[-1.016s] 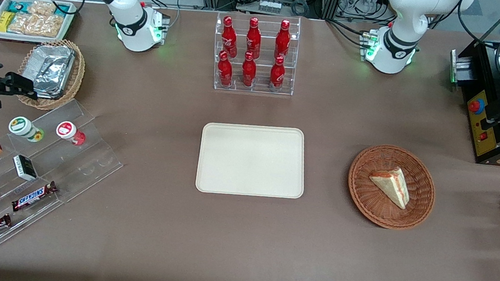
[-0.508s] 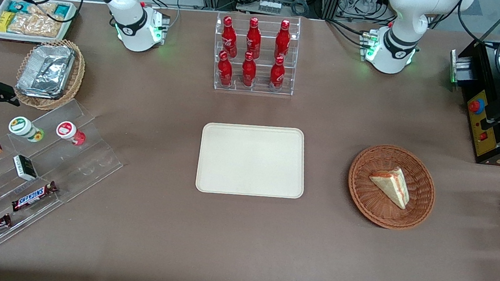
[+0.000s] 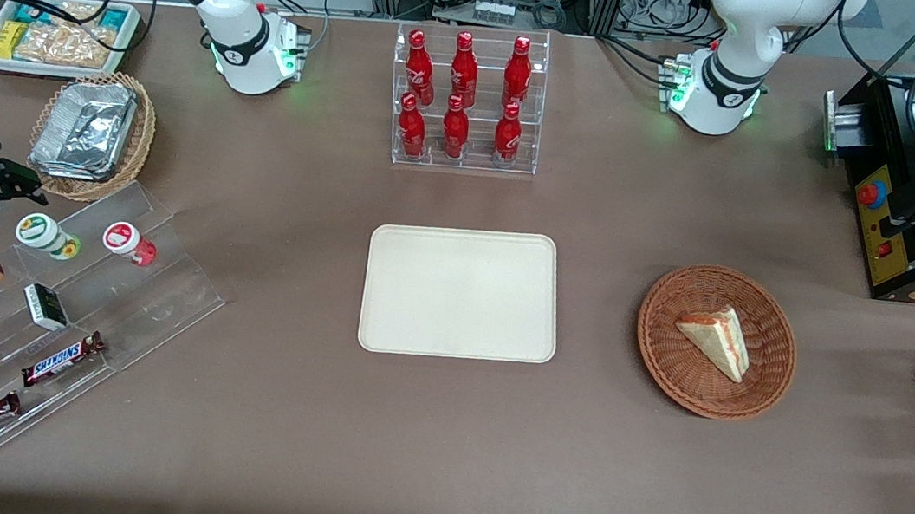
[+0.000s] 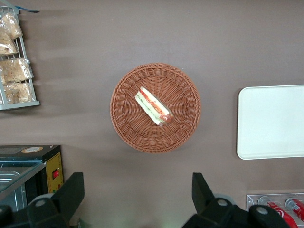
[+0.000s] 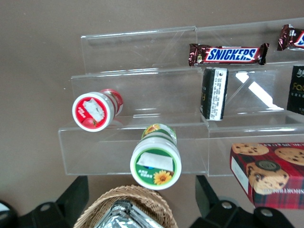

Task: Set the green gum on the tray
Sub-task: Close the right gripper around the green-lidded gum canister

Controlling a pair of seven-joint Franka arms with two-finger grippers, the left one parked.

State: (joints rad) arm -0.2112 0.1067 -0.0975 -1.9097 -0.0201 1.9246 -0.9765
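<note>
The worktop [image 3: 434, 446] is overlooked from the front; close below the tool [image 5: 142, 204], the green gum [image 5: 156, 164] is shared by both views

The gum [image 5: 156, 163] looks like smooth white plastic with a glossy printed lid, standing on a clear acrylic rack [image 5: 142, 71] that throws glare. The tray [image 3: 462, 292] is matt cream plastic (faintly speckled). A crinkled foil pan [image 3: 85, 128] sits in woven wicker. The table [image 3: 269, 443] has a hard, dull brown top. The gripper [image 3: 9, 180] is matt black, near the gum.
</note>
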